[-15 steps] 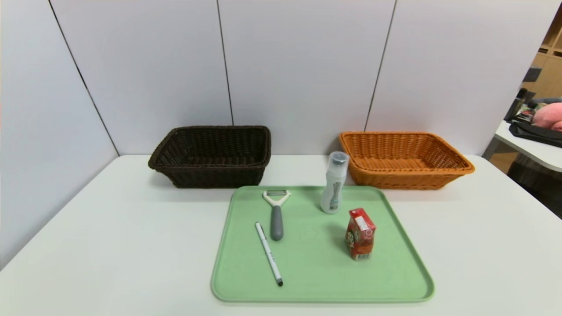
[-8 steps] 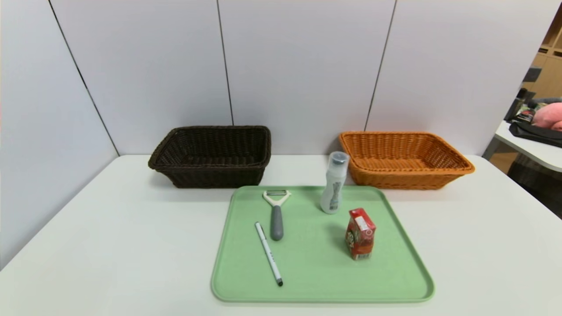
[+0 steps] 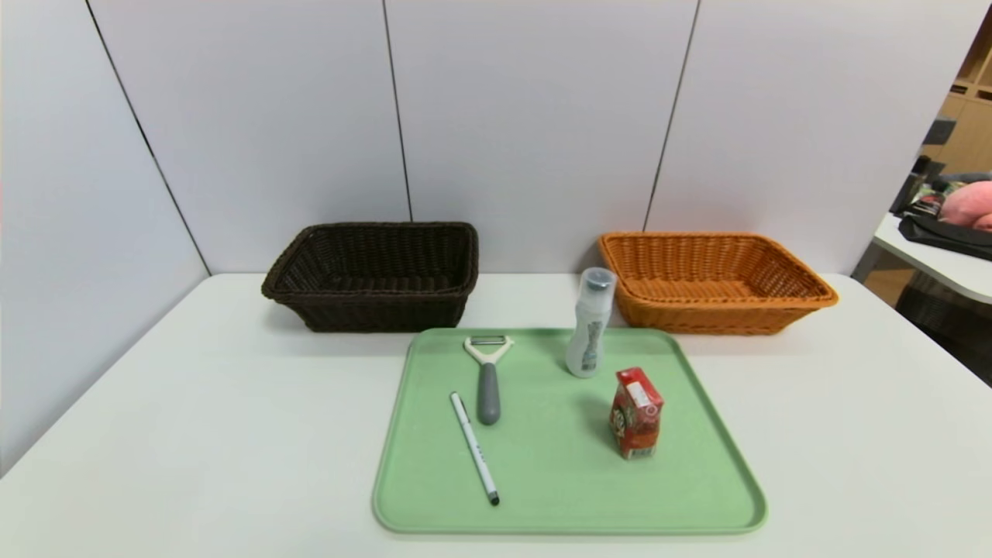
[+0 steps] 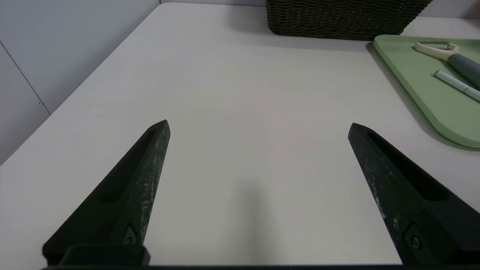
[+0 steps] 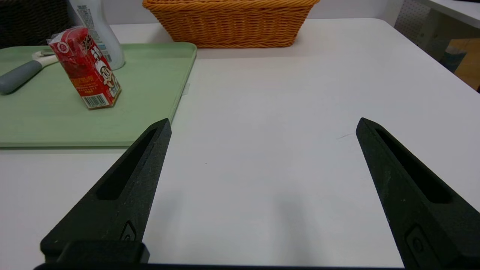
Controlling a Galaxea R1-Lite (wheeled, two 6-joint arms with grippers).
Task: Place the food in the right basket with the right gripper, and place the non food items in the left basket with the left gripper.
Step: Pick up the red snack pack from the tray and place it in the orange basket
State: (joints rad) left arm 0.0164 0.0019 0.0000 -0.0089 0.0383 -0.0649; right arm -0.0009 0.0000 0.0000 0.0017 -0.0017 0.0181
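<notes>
With the green tray [image 3: 570, 496] at centre, the peeler [image 3: 489, 387] and pen [image 3: 474, 449] lie toward its ten and eight o'clock; the upright bottle [image 3: 591, 325], at one, partly blocks the orange basket [image 3: 717, 318]. The red carton [image 3: 636, 415] stands at three. The dark basket [image 3: 380, 310] sits at eleven. Left gripper [image 4: 259, 122] and right gripper [image 5: 265, 118] hang over the white table [image 3: 232, 434], jaws wide, holding nothing. Wrist views crop the tray; the pink thing [image 3: 969, 205] at two, beyond the table, is perhaps soft.

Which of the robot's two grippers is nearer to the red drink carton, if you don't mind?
Right. The right gripper hangs open over the table just beside the tray with the red carton; the left gripper is off the tray's other side.
</notes>
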